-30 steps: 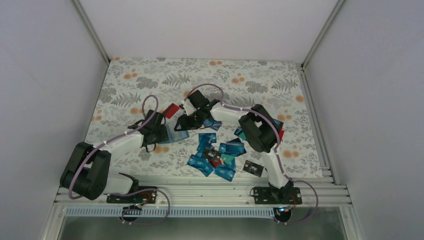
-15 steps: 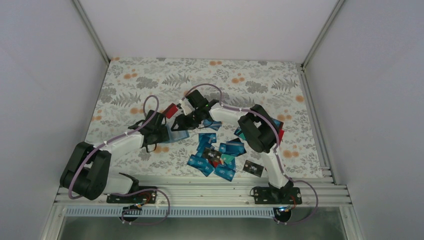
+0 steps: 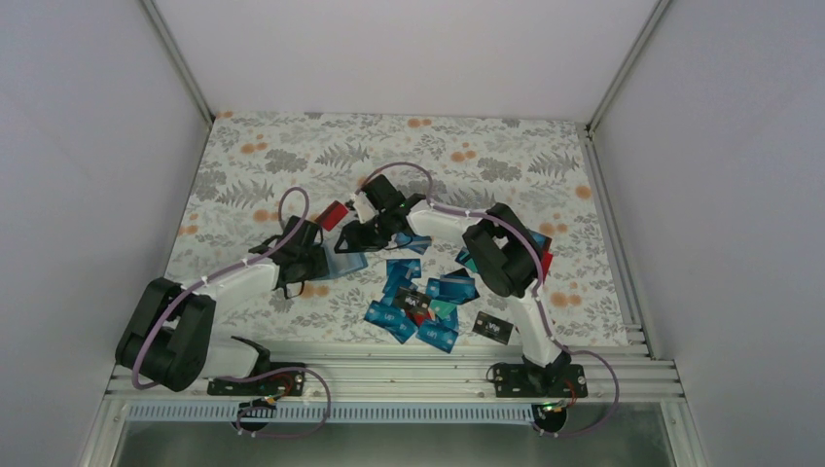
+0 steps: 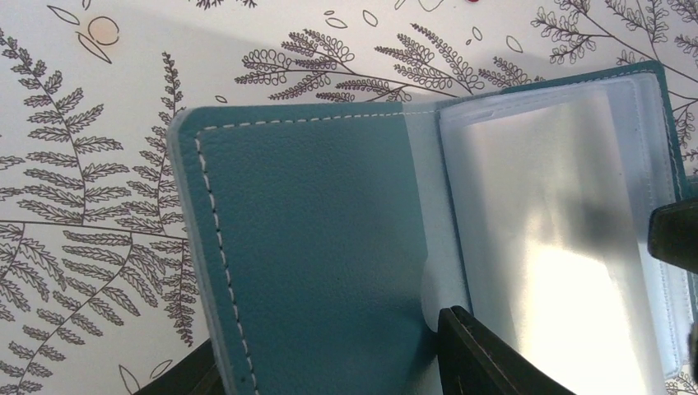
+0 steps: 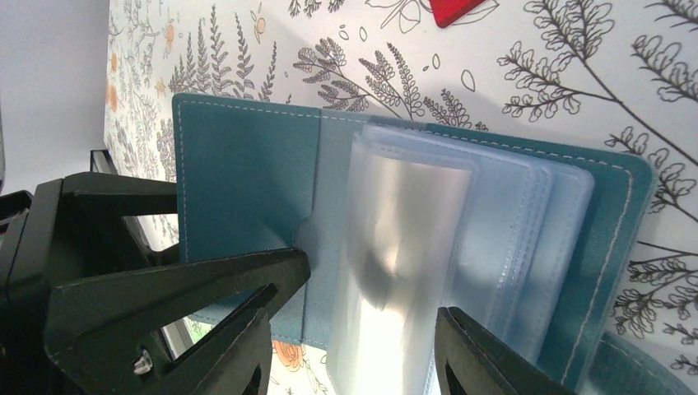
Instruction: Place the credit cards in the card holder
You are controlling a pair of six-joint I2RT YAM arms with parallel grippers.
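Observation:
The card holder (image 3: 339,265) lies open on the floral mat, left of centre. In the left wrist view its teal cover flap (image 4: 313,239) sits between my left gripper's (image 4: 325,341) fingers, which touch its outer edge and its spine. My left gripper (image 3: 311,261) is half open around that flap. Clear plastic sleeves (image 5: 403,239) stand up from the holder (image 5: 239,181). My right gripper (image 5: 354,304) is open with the sleeves between its fingers, not pinched; it also shows in the top view (image 3: 353,238). The credit cards (image 3: 420,302), blue, teal, red and black, lie heaped to the right.
A single red card (image 3: 334,215) lies just behind the holder and shows in the right wrist view (image 5: 457,10). A black card (image 3: 493,328) lies near the front rail. More teal and red cards sit behind the right arm's elbow (image 3: 501,258).
My right gripper has shifted a little over the open holder. The left gripper and the holder have hardly moved.

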